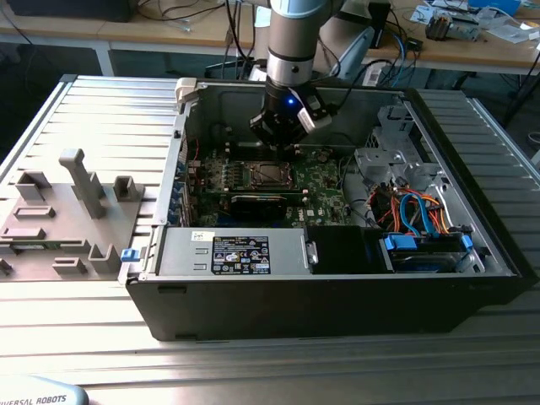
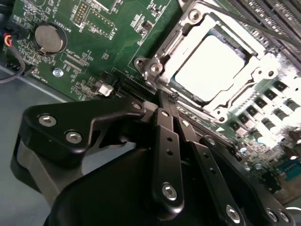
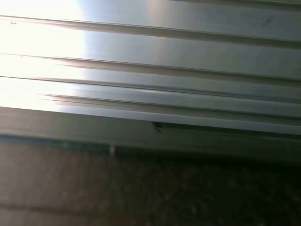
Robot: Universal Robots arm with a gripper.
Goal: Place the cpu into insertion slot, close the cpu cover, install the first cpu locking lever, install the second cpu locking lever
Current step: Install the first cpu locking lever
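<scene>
In the exterior view my gripper hangs inside the open computer case, just above the far edge of the insertion slot on the green motherboard. In the second wrist view the cpu, with its pale silver top, lies in the socket. The cpu cover lies flat over it as a shiny frame. My black fingers are pressed together, and the gripper has its tip at one corner of the socket frame. A thin wire lever runs along the socket's far side.
The case wall and the power supply stand in front of the board. A drive cage with coloured cables sits at the exterior view's right. A grey fixture tray lies at the left. A coin cell is on the board. The first wrist view faces ribbed aluminium.
</scene>
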